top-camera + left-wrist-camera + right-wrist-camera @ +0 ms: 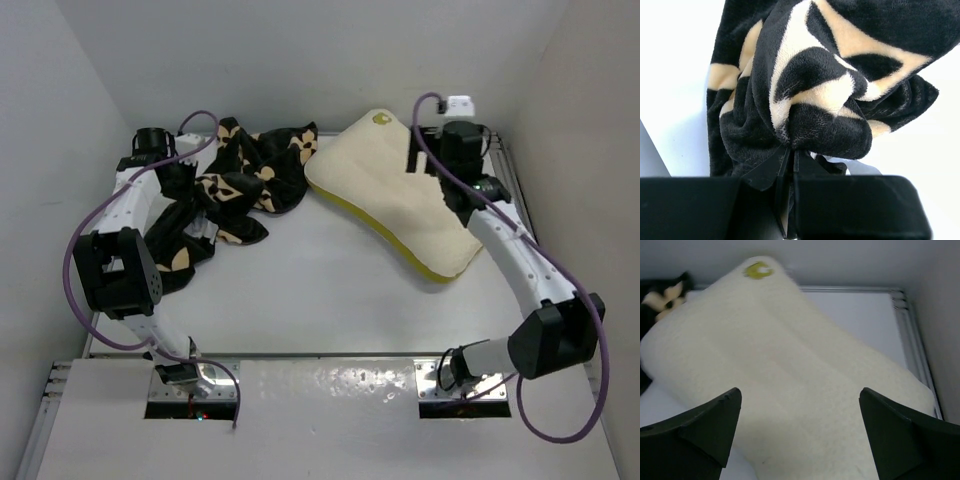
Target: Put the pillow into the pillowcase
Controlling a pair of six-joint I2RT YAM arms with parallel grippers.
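Upper left, the left claw [790,156] is clamped on the bunched pillowcase [250,170]. Upper right, the right claw [800,410] gapes above the uncased pillow [400,205]. Next, I'd judge: grip the pillow, find the opening.

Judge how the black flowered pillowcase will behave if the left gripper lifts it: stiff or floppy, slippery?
Probably floppy: the pillowcase lies crumpled in folds and bunches where the left gripper pinches it, so it would likely drape and trail. Its plush pile looks grippy rather than slippery, so the pinch should hold.
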